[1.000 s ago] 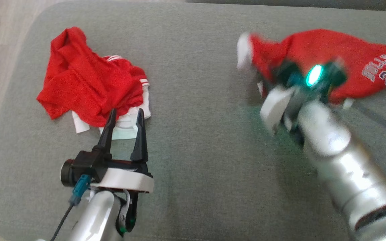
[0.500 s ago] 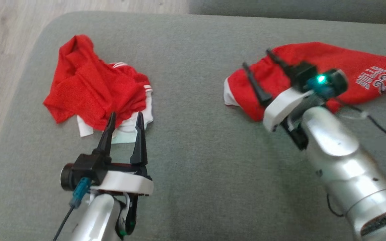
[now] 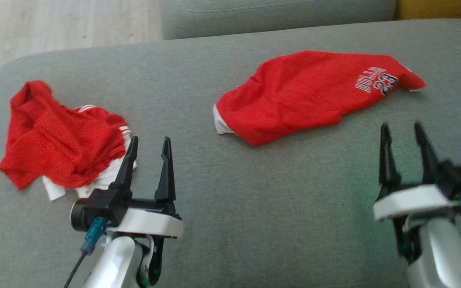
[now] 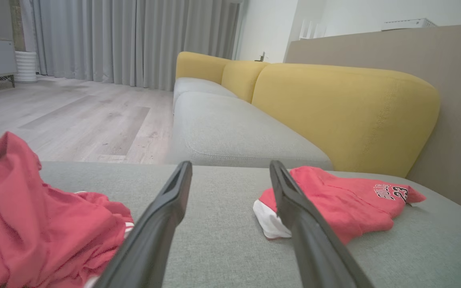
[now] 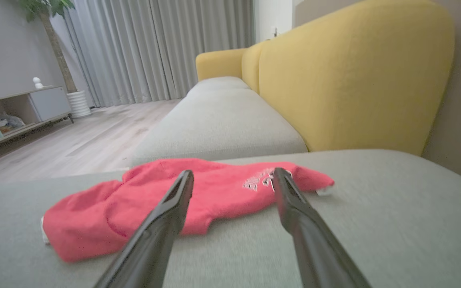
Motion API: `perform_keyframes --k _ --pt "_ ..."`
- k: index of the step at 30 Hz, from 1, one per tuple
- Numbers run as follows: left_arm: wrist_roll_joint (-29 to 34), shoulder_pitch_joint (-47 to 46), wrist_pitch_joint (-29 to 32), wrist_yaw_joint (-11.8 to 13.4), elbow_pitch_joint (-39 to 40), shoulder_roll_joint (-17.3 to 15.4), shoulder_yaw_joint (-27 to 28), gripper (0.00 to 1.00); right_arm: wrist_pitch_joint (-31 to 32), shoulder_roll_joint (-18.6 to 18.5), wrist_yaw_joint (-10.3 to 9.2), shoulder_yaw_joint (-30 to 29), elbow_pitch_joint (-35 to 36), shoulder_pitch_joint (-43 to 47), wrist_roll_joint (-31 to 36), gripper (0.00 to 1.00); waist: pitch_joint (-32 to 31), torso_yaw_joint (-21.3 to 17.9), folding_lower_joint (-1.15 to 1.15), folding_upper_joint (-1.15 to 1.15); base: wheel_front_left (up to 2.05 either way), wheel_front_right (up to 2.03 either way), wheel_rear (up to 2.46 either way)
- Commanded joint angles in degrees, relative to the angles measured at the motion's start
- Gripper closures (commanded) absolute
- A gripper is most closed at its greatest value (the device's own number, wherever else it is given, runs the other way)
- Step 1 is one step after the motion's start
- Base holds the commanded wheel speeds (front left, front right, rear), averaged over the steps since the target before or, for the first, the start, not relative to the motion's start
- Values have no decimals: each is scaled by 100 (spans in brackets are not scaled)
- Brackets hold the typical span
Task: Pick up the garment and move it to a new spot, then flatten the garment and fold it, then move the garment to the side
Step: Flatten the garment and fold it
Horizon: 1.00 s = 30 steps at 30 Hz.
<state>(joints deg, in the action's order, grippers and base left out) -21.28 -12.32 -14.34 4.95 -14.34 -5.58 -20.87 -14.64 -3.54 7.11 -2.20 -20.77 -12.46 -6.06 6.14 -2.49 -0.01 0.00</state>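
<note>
A red garment with white "BULLS 23" lettering (image 3: 310, 94) (image 4: 346, 202) (image 5: 182, 198) lies loosely spread on the grey sofa cushion (image 3: 254, 192), right of centre. A second red-and-white garment (image 3: 60, 154) (image 4: 34, 228) sits crumpled at the left. My left gripper (image 3: 148, 142) (image 4: 230, 168) stands open and empty beside the crumpled garment's right edge. My right gripper (image 3: 401, 128) (image 5: 232, 174) stands open and empty at the lower right, short of the lettered garment and apart from it.
Yellow sofa backrests (image 4: 334, 112) (image 5: 350, 76) rise behind the cushion. A further grey seat cushion (image 3: 278, 16) lies beyond. Wooden floor (image 3: 54, 24) is at the far left, past the cushion's rounded edge.
My right gripper has let go of the lettered garment and drawn back to the lower right, open. The garment now lies flat on the cushion. The head camera has shifted, and my left gripper has moved a little to the right.
</note>
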Motion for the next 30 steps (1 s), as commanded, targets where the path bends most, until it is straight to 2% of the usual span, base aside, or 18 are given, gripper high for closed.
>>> perform_keyframes --k 1,9,14,19,22,26,30 --pt "-8 -147 -7 -26 204 -113 130 0 -35 62 37 231 258 -78 -80 0 52 -167 1 0 0 0 0" --pt "147 -587 228 -157 244 -270 -44 0 -35 65 37 219 850 -18 -321 0 506 -527 1 0 0 0 0" --pt "93 -1026 557 -395 81 -226 -213 0 -35 66 37 231 970 -35 -382 0 819 -676 1 0 0 0 0" --pt "142 -1715 1137 -629 -518 -245 -424 0 -36 66 37 342 1010 -47 -508 0 1155 -895 1 0 0 0 0" --pt "160 -2084 1426 -575 -982 -267 -398 0 -36 66 37 430 1070 -66 -565 0 1308 -1026 1 0 0 0 0" --pt "277 -2504 1522 -400 -1589 -368 -321 0 -36 66 37 524 1104 -88 -657 0 1465 -1171 1 0 0 0 0" --pt "243 -2771 1629 -448 -2100 -352 -330 0 -36 66 37 561 1122 -82 -709 0 1564 -1238 1 0 0 0 0"
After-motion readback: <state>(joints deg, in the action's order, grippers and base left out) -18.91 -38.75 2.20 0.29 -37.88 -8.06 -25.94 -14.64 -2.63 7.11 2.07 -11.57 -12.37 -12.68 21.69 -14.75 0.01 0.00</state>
